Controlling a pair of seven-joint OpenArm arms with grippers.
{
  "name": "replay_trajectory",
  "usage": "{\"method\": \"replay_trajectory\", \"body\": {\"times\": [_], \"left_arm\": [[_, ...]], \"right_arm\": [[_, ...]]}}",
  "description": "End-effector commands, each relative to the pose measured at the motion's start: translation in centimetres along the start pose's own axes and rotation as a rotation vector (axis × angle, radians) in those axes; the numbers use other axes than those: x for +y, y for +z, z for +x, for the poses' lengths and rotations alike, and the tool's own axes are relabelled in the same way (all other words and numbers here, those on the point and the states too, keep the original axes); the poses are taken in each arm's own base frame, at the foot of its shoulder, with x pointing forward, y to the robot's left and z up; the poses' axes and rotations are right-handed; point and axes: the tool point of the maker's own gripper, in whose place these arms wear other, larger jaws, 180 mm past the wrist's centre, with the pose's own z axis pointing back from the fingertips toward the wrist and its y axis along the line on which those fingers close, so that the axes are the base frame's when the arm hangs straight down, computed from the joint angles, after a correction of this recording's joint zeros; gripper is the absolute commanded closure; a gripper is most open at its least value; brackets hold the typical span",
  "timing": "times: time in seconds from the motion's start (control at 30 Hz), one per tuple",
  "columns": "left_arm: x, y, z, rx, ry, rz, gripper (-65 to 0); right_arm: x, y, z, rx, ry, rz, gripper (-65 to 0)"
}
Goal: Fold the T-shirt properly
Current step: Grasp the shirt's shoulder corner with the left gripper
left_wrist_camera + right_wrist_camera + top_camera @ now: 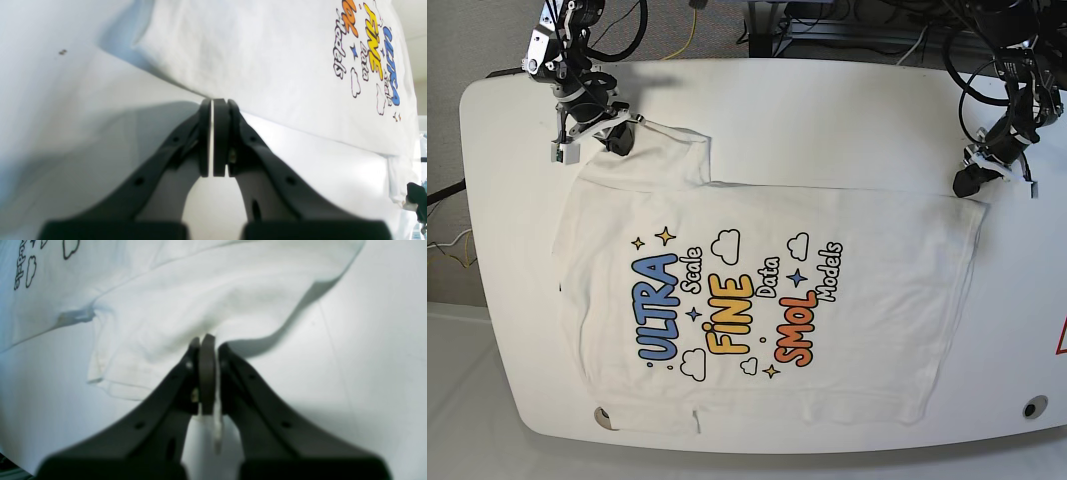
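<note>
The white T-shirt (847, 250) lies spread on the white table (827, 110), print side up, with "ULTRA", "FiNE" and "SMOL" showing. My right gripper (617, 137) is at the shirt's far left sleeve. In the right wrist view it (206, 338) is shut on the sleeve fabric (200, 290), and a strip of cloth hangs between the pads. My left gripper (970, 182) is at the shirt's far right hem corner. In the left wrist view it (213, 101) is shut at the hem edge of the shirt (267, 50), with a thin white line between the pads.
Cables and equipment (847, 25) crowd the far side behind the table. A small round hole (1028, 408) sits at the table's front right corner. The shirt's near hem reaches close to the table's front edge (727, 440). A dark speck (62, 52) marks the tabletop.
</note>
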Motion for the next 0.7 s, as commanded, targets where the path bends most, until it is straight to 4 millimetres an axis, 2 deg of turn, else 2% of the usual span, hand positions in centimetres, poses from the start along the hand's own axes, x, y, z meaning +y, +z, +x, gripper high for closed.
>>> {"method": "replay_trajectory", "body": {"times": [0.0,0.3,0.67], "left_arm": [[0.3,0.0,-0.3,0.033,-0.028,0.023,0.0],[-0.7,-0.7,-0.1,0.01,-0.029,-0.007,0.0],[-0.6,-0.6,0.3,-0.004,-0.01,-0.022,0.0]], "right_arm": [[0.1,0.2,0.5,-0.009,0.019,0.0,0.0],[0.1,0.2,0.9,-0.019,0.017,-0.001,0.0],[0.2,0.3,0.9,-0.019,0.022,0.0,0.0]]}}
